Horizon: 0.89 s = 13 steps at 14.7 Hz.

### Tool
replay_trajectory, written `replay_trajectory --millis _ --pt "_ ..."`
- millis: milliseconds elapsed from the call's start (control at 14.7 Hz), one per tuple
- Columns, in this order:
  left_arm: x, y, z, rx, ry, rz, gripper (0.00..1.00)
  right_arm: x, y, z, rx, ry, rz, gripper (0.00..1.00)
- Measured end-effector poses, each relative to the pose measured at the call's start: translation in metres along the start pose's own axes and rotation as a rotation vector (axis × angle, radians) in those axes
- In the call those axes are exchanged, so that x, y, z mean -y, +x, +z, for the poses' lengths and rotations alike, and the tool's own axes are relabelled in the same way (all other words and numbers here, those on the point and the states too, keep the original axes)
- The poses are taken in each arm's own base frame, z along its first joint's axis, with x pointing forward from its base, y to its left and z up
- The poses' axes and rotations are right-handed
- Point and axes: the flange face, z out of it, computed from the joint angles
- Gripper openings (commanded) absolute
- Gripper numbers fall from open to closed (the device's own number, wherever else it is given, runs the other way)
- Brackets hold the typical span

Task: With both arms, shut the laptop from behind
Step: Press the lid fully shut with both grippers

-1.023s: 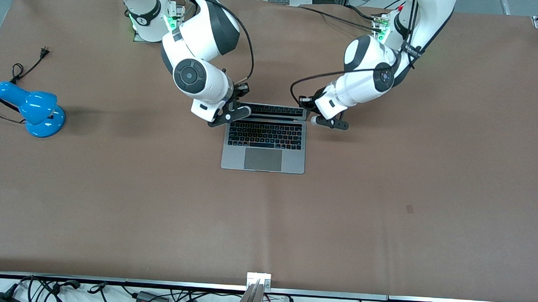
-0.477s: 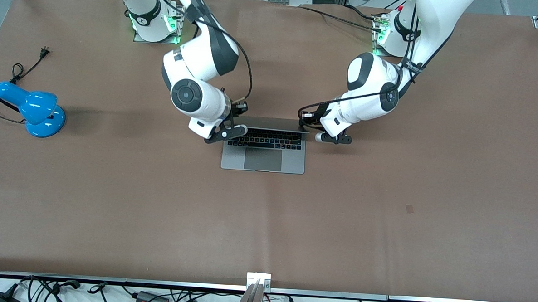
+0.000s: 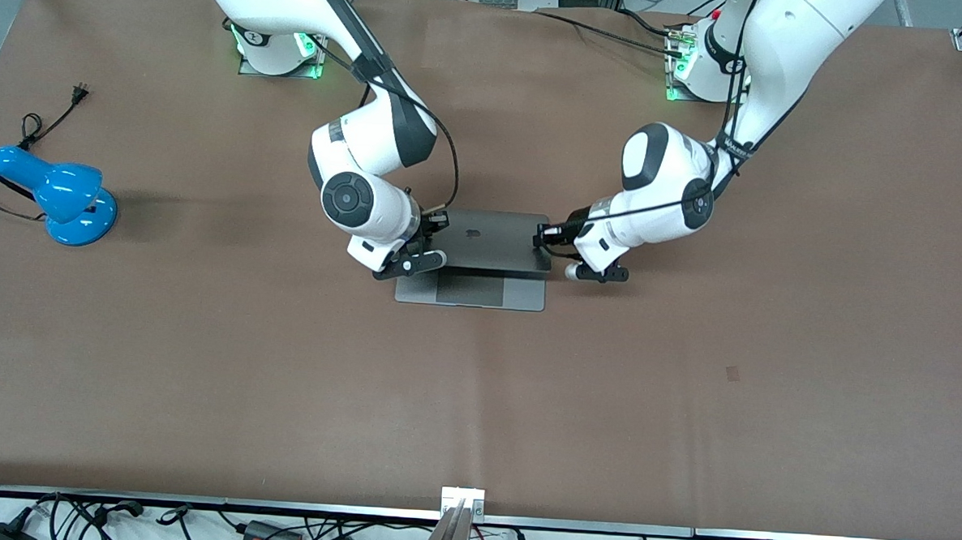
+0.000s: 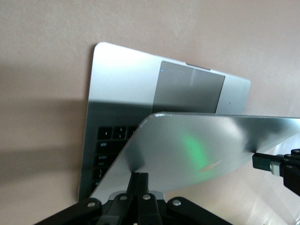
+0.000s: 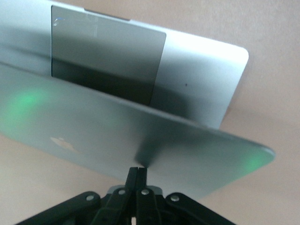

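The grey laptop sits mid-table with its lid [image 3: 494, 242] tipped far down over the base [image 3: 528, 298]; the apple logo faces up. Only the trackpad strip of the base shows in the front view. My right gripper [image 3: 435, 252] is shut, its fingertips [image 5: 137, 174] pressed on the lid's outer face [image 5: 117, 136] at the corner toward the right arm's end. My left gripper [image 3: 556, 253] is shut, its fingertips [image 4: 140, 180] pressed on the lid's outer face [image 4: 197, 145] at the other corner. A few keys [image 4: 110, 140] and the trackpad [image 4: 187, 91] show under the lid.
A blue desk lamp [image 3: 54, 194] with its black cord and plug [image 3: 49, 117] lies toward the right arm's end of the table. Brown table surface [image 3: 475, 400] stretches between the laptop and the front camera.
The lid has swung from near upright down toward the base, hiding the keyboard. Both grippers have moved with it toward the front camera and lower, staying shut.
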Motion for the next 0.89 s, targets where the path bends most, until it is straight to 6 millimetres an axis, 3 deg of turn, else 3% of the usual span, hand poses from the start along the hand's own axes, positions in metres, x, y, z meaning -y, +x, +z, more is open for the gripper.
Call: replay_trajectory --millis 273,614,886 --pt "0.006 0.015 0.014 -0.002 0.009 -0.012 0.00 -0.011 0.016 0.002 -0.012 0.004 0.018 0.00" --pt "0.009 0.027 0.041 -0.014 0.058 -0.002 0.00 -0.026 0.031 0.029 -0.024 -0.007 0.041 0.00" --pt "0.021 0.033 0.050 -0.008 0.085 0.014 0.00 -0.035 0.037 0.046 -0.042 -0.014 0.052 0.00"
